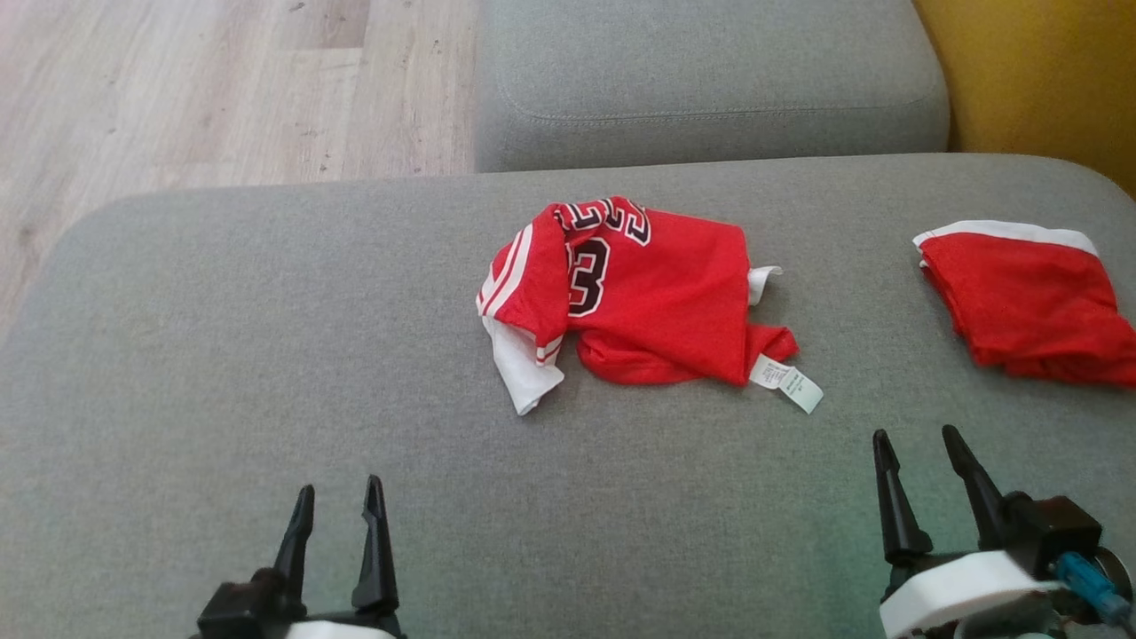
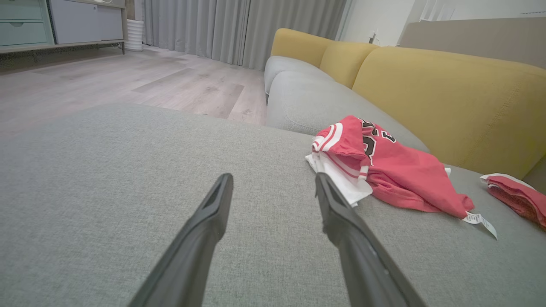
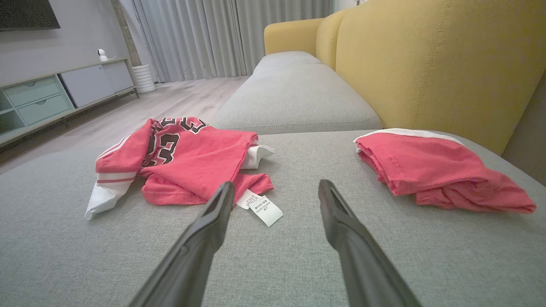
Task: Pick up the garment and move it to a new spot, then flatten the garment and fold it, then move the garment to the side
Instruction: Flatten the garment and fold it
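crumpled red garment point(image 1: 657, 302) at frame centre on the grey cushion point(image 1: 222, 355), not yet picked up. left gripper point(image 1: 340, 485) and right gripper point(image 1: 914, 435) low in frame, fingers apart, empty. reach forward; pinch a raised red fold, not the loose tag point(image 1: 787, 383).

We've got our left gripper point(image 1: 340, 485) on the near side of the garment point(image 1: 657, 302), off to its left and well apart from it, jaws parted with nothing between them. Our right gripper point(image 1: 914, 432) sits near-right of the garment, closer in, jaws spread just as wide and bare, both grippers pointing away from us.
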Tool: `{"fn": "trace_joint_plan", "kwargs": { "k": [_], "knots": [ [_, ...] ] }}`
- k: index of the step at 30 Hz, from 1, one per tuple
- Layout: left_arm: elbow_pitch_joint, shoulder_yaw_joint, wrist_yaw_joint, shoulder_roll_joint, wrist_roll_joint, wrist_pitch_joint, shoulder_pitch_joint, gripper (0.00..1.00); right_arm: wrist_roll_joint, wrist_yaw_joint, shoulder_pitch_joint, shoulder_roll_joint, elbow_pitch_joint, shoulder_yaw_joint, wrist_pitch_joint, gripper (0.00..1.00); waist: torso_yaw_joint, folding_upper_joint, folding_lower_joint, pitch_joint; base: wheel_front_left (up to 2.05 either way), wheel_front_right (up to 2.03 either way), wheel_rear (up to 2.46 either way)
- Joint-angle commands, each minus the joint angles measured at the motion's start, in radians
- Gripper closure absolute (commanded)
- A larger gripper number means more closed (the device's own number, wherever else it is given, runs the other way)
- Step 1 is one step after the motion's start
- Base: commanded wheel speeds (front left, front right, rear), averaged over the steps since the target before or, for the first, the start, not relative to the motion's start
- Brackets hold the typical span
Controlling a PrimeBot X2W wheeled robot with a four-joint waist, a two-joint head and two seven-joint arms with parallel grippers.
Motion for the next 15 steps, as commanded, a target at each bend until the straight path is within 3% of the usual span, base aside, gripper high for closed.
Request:
{"fn": "trace_joint_plan", "kwargs": {
  "k": [1,15],
  "knots": [
    [-0.040,0.049,0.005,0.015,0.009,-0.012,-0.021,0.00,-0.005,0.007,-0.029,-0.006,-0.029,0.026,-0.015,0.00,-0.001,-0.0001,0.0000,0.001,0.00,0.00,0.00],
    [-0.040,0.050,0.011,0.018,0.010,-0.012,-0.017,0.00,-0.005,0.007,-0.032,-0.006,-0.032,0.033,-0.017,0.00,-0.002,-0.0001,0.0000,0.006,0.00,0.00,0.00]
  ]
}}
